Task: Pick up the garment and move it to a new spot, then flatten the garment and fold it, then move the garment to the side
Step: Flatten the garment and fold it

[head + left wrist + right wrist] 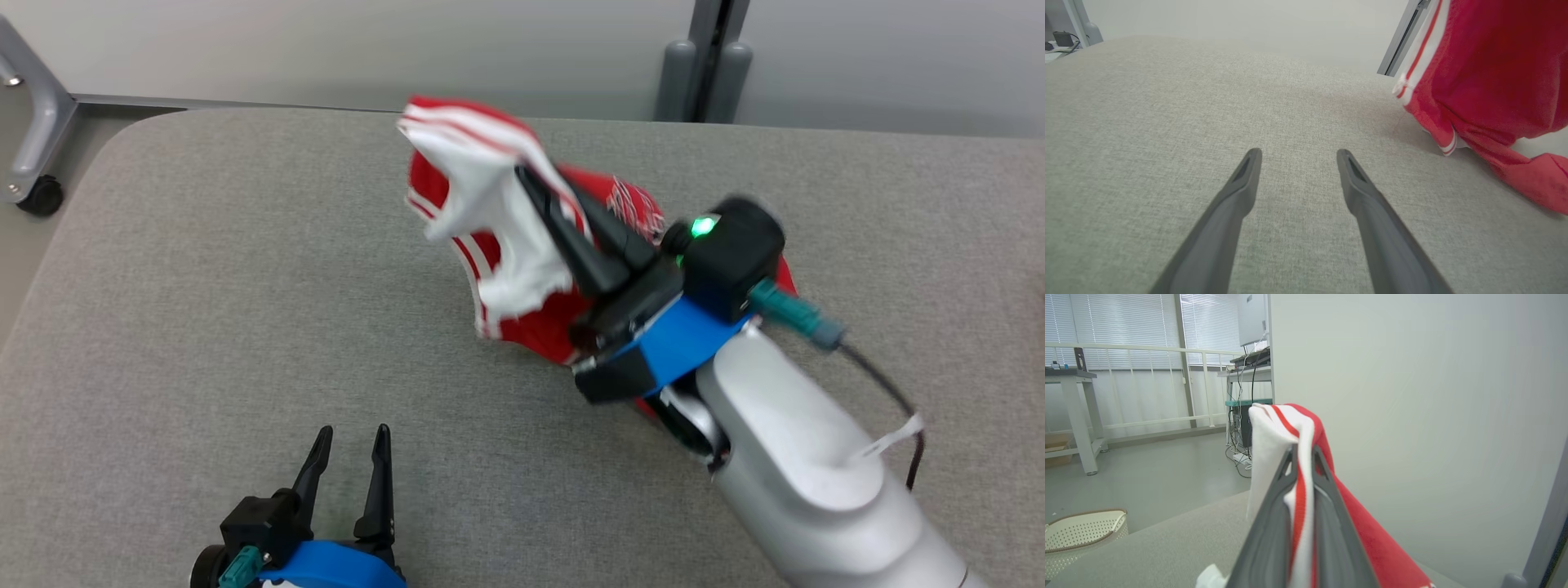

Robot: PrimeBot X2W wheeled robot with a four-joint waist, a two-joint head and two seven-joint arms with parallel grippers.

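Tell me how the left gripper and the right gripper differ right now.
The left gripper is open; the right gripper is shut on the garment. The left gripper sits low over the table; the right gripper is raised, holding the striped edge up. Both have two long dark fingers.

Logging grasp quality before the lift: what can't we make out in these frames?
Head view: part of the red-and-white striped fabric garment is hidden under the right gripper and pale forearm; its white print is blurred.
Left wrist view: the garment runs off the top and right edges; full shape unknown.
Right wrist view: the shut jaws cover the pinched fold; the white perforated basket is cut by the left edge.
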